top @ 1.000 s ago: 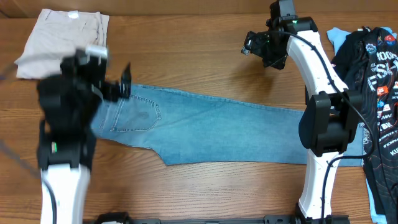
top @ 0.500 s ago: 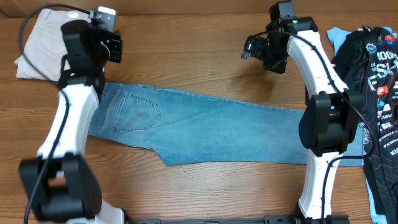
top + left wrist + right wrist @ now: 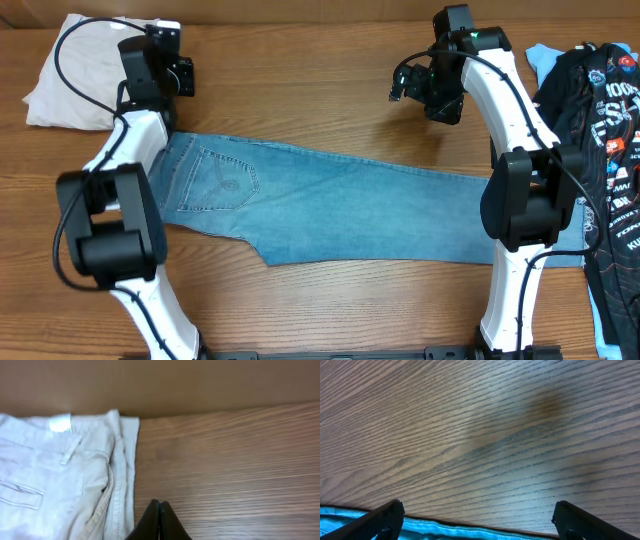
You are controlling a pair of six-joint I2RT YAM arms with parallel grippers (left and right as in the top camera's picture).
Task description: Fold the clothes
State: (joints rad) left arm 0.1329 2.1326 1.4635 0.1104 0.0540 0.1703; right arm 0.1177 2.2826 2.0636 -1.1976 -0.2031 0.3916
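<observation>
Laid flat across the middle of the overhead frame, waist at left and leg ends at right: long light-blue jeans (image 3: 350, 215), seemingly doubled lengthwise, one stitched back pocket (image 3: 222, 180) facing up, not yet folded across. Seen too as a thin blue strip (image 3: 470, 532) along the bottom of the right wrist frame. Gripped by neither arm.

Just above the waist, toward upper left: left gripper (image 3: 180, 78), fingers pressed together on nothing (image 3: 160, 510), over bare table (image 3: 300, 60) right beside the beige trousers (image 3: 70, 70). At upper centre-right: right gripper (image 3: 405, 82), fingers spread wide and empty (image 3: 477, 510), over wood beyond the jeans' upper edge. At far right: black printed T-shirt (image 3: 610, 110) over a pale-blue garment (image 3: 545, 55).

Likely trouble from here:
- Descending with closed fingers and only shoving the denim, bunching the waistband.
- Straying left and snagging the beige trousers, spoiling that stack.
- Pinching just the top layer, peeling the lengthwise fold open.
- Lifting the two ends unevenly, skewing the fold.
</observation>
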